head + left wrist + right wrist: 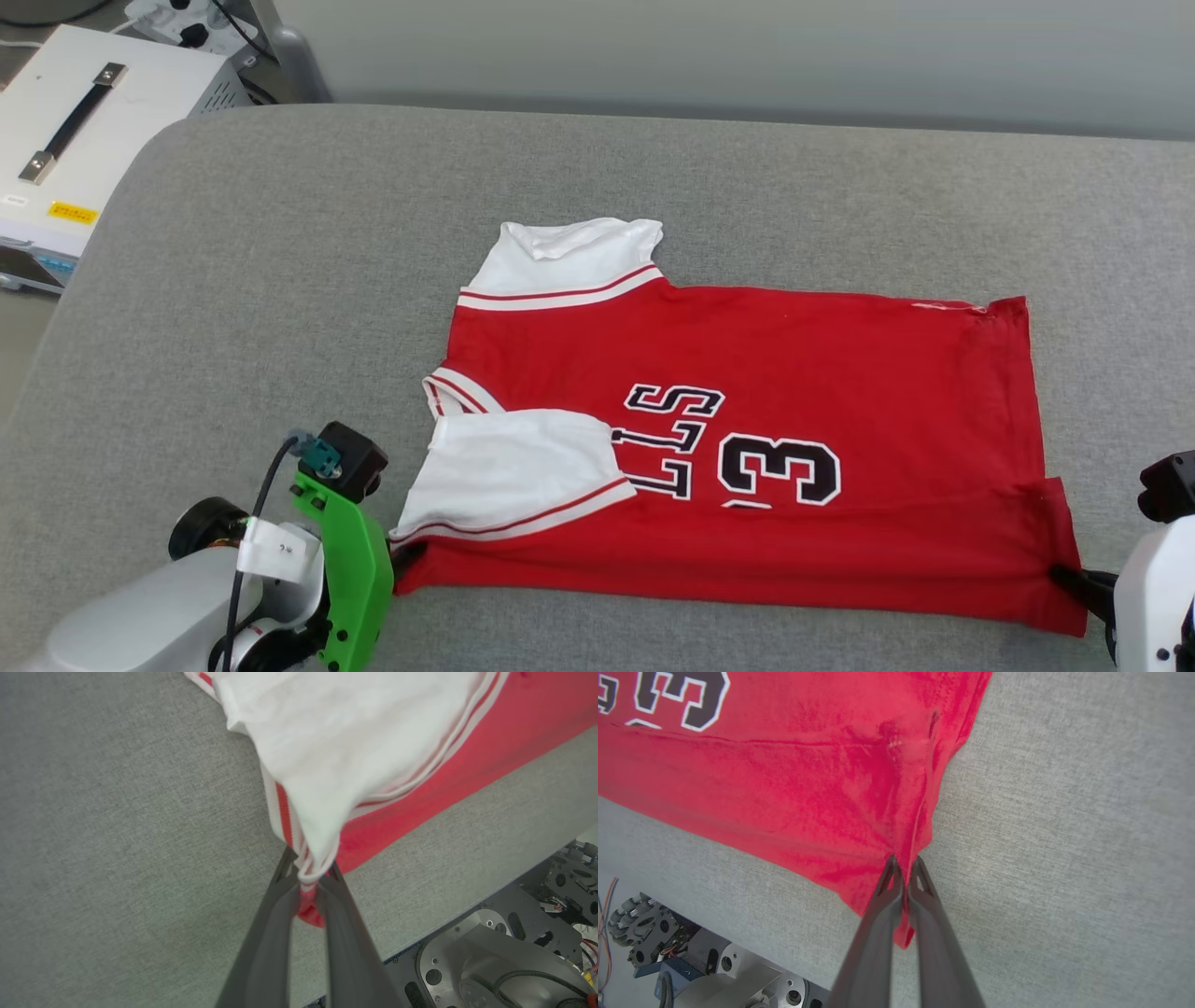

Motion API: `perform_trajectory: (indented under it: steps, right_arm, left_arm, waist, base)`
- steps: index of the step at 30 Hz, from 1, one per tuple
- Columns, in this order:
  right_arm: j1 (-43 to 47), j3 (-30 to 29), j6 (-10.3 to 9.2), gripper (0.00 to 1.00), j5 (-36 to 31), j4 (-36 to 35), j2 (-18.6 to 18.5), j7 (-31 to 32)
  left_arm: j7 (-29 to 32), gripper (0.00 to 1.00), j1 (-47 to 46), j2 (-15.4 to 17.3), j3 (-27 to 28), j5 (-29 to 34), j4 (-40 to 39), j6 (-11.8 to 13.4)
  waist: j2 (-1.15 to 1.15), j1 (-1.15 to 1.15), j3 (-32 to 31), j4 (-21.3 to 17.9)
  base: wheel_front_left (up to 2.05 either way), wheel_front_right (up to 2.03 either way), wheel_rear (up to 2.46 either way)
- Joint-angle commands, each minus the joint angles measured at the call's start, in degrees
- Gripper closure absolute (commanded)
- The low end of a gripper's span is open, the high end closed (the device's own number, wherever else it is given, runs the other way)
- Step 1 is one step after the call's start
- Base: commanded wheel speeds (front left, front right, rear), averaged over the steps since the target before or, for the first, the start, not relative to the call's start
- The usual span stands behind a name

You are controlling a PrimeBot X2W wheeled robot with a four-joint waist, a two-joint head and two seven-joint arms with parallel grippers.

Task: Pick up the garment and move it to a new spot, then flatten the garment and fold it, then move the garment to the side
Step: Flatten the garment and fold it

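The red jersey-style T-shirt (747, 373), with white short sleeves, striped trim and black white-outlined lettering, lies spread on the grey fabric-covered surface (280, 280). Its long axis runs straight from one pincer to the other.

The left pincer (310, 861) is closed to a narrow gap on the shirt's near corner at the sleeve end. Striped trim and a nub of red cloth are bunched between its two dark fingers, and the near white sleeve (513, 467) fans out just ahead of its tips. The right pincer (905, 861) is pressed almost fully together on the near corner at the hem end, with a small tongue of red cloth poking back between its fingers.

From each pincer the body of the shirt lies ahead and inward, towards the other arm. Neither arm is nearer, since each holds its own end of the same near edge. A crease running parallel to that edge cuts across the bottom of the number, so a near strip looks already doubled over.

The fold seems to be under way. The coming move likely depends on both pincers opening together and letting go of the edge between them, with the near strip left folded. If they let go unevenly, the fold would probably skew.
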Motion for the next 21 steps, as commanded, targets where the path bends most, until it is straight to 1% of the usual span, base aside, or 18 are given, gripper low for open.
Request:
perform_trajectory:
  steps: [1,6,7,8,10,14,17,19,21]
  right_arm:
    - [-1.2,0.1,-0.03,1.00,-0.5,1.4,0.6,0.2]
    - [-2.0,1.2,-0.03,1.00,-1.1,5.0,2.0,-1.0]
    - [-2.0,1.3,-0.03,0.69,-1.0,5.5,2.3,-1.5]
    - [-2.0,1.1,-0.03,0.00,-0.9,5.7,2.5,-2.2]
    - [-1.7,0.7,-0.03,0.00,-0.8,5.8,2.7,-3.6]
    - [-0.8,-0.6,-0.03,0.00,-1.4,4.3,2.6,-7.9]
    - [-0.6,-2.1,-0.03,0.00,-2.7,2.1,3.0,-12.6]
    - [-1.1,-3.7,-0.03,0.00,-4.2,0.6,4.0,-16.6]
    - [-2.0,-5.3,-0.03,0.00,-6.2,-0.6,5.6,-20.6]
  left_arm:
    - [-0.5,1.00,1.4,-0.9,0.2,-0.6,1.4,-0.3]
    - [-0.8,1.00,2.2,-2.7,0.2,-1.1,5.7,-1.5]
    - [-1.1,0.56,2.4,-3.0,0.3,-1.5,6.4,-1.6]
    - [-1.5,0.00,2.5,-3.0,0.5,-1.7,6.8,-1.7]
    - [-2.3,0.00,2.3,-2.6,1.0,-1.6,7.4,-1.8]
    - [-3.0,0.00,1.0,0.0,2.1,-1.2,6.8,-2.0]
    - [-2.7,0.00,-0.9,2.5,3.3,-0.8,5.3,-1.6]
    - [-2.6,0.00,-2.6,3.9,4.3,-0.4,4.1,-1.1]
    - [-3.9,0.00,-4.8,4.8,5.5,1.0,3.0,-0.6]
  waist:
    - [0.00,0.00,1.4,-0.2]
    - [0.00,0.00,1.5,0.0]
    - [0.00,0.00,1.3,0.1]
    - [0.00,0.00,1.0,0.2]
    - [0.00,0.00,0.0,0.4]
    - [0.00,0.00,-2.0,0.8]
    - [0.00,0.00,-3.0,0.8]
    - [0.00,0.00,-3.2,0.6]
    - [0.00,0.00,-3.0,0.2]
  base:
    - [0.00,0.00,0.00]
    - [0.00,0.00,0.00]
    - [0.00,0.00,0.00]
    - [0.00,0.00,0.00]
    - [0.00,0.00,0.00]
    - [0.00,0.00,0.00]
    - [0.00,0.00,0.00]
    - [0.00,0.00,0.00]
    - [0.00,0.00,0.00]
